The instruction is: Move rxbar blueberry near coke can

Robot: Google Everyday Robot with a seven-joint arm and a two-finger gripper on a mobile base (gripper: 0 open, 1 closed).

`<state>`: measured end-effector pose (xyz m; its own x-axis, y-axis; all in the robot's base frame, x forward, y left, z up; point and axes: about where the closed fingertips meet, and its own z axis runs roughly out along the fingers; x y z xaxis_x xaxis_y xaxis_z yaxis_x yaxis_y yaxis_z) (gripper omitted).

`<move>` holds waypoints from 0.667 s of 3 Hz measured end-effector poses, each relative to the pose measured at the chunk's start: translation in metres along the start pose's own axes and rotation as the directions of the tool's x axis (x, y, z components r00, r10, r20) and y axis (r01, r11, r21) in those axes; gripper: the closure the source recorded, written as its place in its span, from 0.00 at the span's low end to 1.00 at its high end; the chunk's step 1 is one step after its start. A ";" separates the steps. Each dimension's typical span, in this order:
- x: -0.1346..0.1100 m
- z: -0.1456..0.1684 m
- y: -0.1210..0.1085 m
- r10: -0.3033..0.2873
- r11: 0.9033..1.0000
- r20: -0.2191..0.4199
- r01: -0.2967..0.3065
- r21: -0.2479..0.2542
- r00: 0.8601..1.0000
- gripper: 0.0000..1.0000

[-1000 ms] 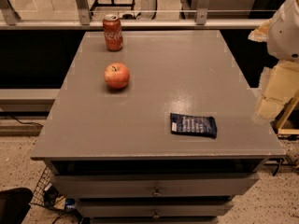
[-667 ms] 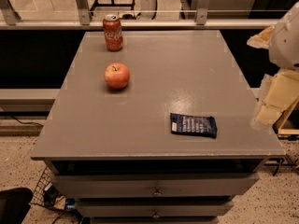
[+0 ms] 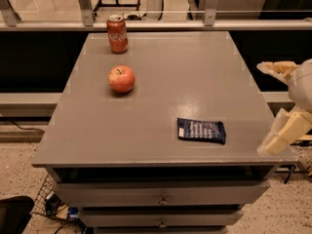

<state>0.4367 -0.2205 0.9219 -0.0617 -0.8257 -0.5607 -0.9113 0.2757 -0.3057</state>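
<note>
The rxbar blueberry is a flat dark navy wrapper with pale lettering, lying flat on the grey table near its front right. The coke can is red with white script and a silver top, standing upright at the table's back left corner. My gripper hovers off the table's right edge, to the right of the bar and apart from it. Its two pale fingers are spread wide and hold nothing.
A red-orange apple sits on the table between the can and the bar, closer to the can. A metal rail runs behind the table. Drawers are below the front edge. Cables lie on the floor at lower left.
My gripper and arm have dropped lower along the table's right edge. The bar, apple and can have not moved.
</note>
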 end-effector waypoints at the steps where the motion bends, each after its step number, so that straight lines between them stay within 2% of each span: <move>1: 0.002 0.013 0.005 0.011 1.000 0.189 -0.013 0.009 0.982 0.00; 2: -0.012 0.009 0.005 0.017 1.000 0.253 -0.021 0.014 0.967 0.00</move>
<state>0.4364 -0.2050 0.9205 0.0275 -0.6697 -0.7421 -0.9040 0.3002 -0.3045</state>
